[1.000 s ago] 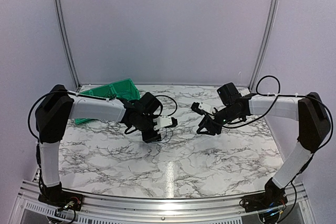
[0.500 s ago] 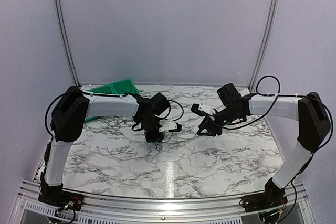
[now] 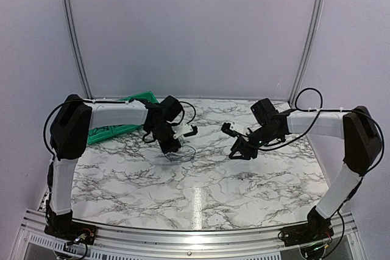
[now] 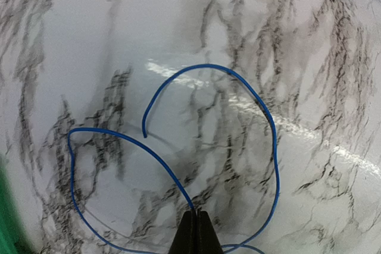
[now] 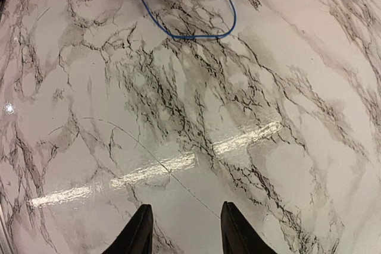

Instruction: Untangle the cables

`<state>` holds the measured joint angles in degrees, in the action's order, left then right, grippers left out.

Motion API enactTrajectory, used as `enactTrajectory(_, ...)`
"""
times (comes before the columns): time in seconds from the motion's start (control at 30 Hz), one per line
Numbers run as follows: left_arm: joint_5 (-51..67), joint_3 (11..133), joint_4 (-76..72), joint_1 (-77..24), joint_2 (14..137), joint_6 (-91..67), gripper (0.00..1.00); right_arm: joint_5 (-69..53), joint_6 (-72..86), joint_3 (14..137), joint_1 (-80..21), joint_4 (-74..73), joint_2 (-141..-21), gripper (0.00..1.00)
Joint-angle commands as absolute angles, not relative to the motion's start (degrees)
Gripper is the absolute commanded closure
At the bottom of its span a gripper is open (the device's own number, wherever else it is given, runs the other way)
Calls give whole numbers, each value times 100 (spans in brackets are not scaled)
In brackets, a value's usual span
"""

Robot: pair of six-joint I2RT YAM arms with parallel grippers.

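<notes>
Since my left gripper (image 4: 195,223) is the busy one, I'll start there: its two black fingers (image 4: 189,236) are pressed together, pinching a thin dark-blue wire (image 4: 275,159) right at the tips. From that pinch one strand runs off towards 10 o'clock into a smaller loop, and a bigger arc swings up through 2 o'clock, over the top, and ends in a loose free end near 11 o'clock. Underneath is the white marble-patterned tabletop (image 4: 297,40). I can't tell how much of the wire actually lies on it.

My right gripper (image 5: 187,230) has its fingers (image 5: 140,233) partly open with only bare marble between them, not touching any wire. From its wrist camera the blue wire (image 5: 189,36) sits well away at 12 o'clock, with the dark tip of my left gripper just above it at the frame edge.

In the overhead view the right gripper (image 3: 239,149) is at about 3 o'clock from the left one (image 3: 173,144), well apart. A green plastic crate (image 3: 109,131) sits out at 9 o'clock, by the left wall.
</notes>
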<state>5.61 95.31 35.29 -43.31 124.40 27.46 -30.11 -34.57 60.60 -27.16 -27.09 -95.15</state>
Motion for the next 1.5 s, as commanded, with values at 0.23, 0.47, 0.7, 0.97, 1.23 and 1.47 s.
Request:
enactTrajectory(0.23, -636, 9968, 3067, -3504, 11359, 2430, 100, -2900, -3466, 6209, -2743, -2715, -9553, 60)
enactTrajectory(0.47, -946, 10906, 3054, -3089, 11427, 2628, 100, -2864, -3462, 6214, -2746, -2716, -9604, 60)
enactTrajectory(0.7, -1261, 11870, 3058, -2795, 11787, 2960, 100, -2828, -3454, 6240, -2746, -2722, -9683, 60)
enactTrajectory(0.97, -1049, 12242, 2988, -2348, 12326, 2856, 100, -2754, -3445, 6241, -2746, -2724, -9745, 60)
enactTrajectory(1.23, -858, 12329, 2670, -2178, 13043, 2605, 100, -2692, -3449, 6241, -2746, -2717, -9825, 60)
enactTrajectory(1.47, -167, 12298, 2323, -2014, 13404, 2026, 100, -2664, -3456, 6249, -2742, -2726, -9887, 61)
